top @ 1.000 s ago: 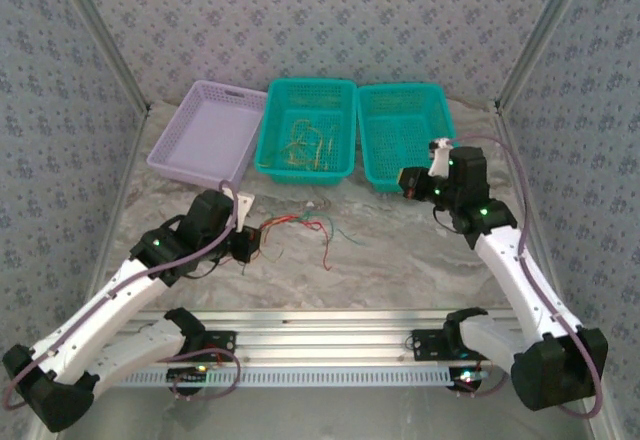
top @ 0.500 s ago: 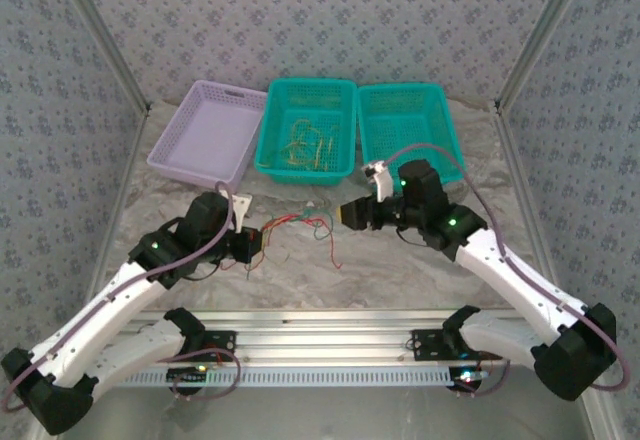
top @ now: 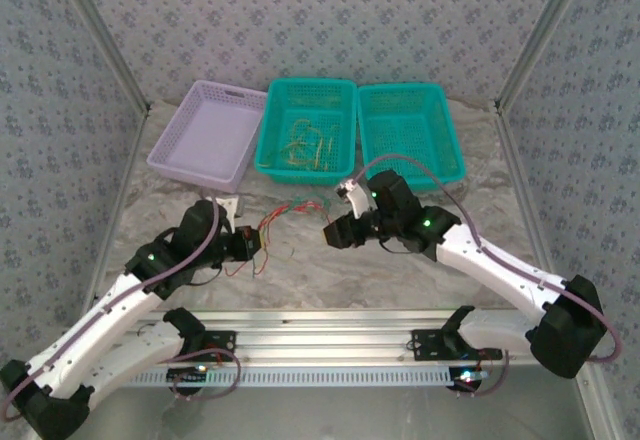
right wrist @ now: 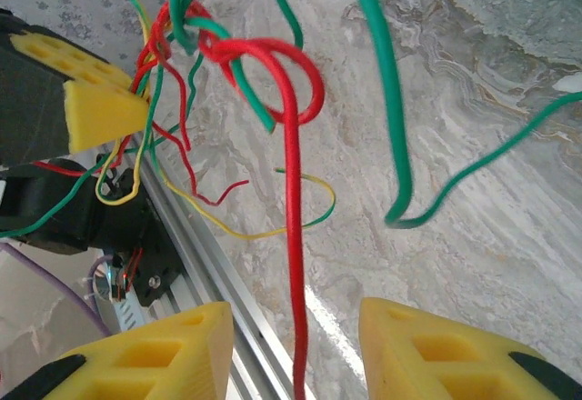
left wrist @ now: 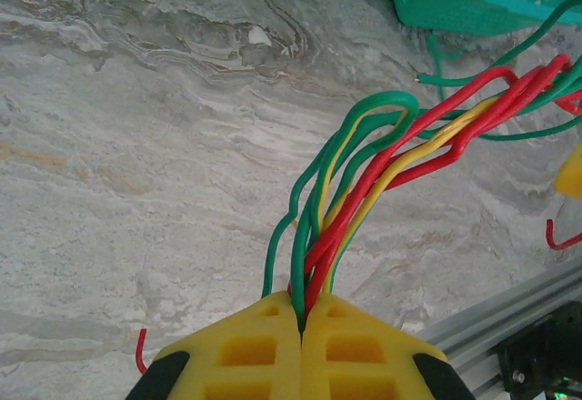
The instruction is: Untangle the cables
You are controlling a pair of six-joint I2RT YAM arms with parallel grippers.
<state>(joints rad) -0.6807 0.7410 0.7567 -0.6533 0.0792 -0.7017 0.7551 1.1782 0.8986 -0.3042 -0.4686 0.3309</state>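
**Left gripper** [top: 248,243]: the jaws are fully closed. The yellow fingers [left wrist: 250,350] are pressed together, with a bundle of cables [left wrist: 359,202] pinched at their tips. Red, yellow and green strands leave the pinch side by side and run up and to the right above the marbled table [left wrist: 136,145].

**Right gripper** [right wrist: 296,327]: the jaws are partly open, with a clear gap between its two yellow fingers [right wrist: 173,350]. One red cable [right wrist: 291,255] runs straight down through that gap. It appears to touch neither finger, so nothing is gripped. Higher up, that red strand curls into a loop wound with a green one.

**Position:** from above, the tangle hangs between the two grippers, mid-table, just in front of the middle teal basket [top: 305,83]. A clump of thin yellowish wires [top: 305,145] lies inside that basket. A lilac basket [top: 190,172] stands to its left and a second teal basket [top: 400,87] to its right.
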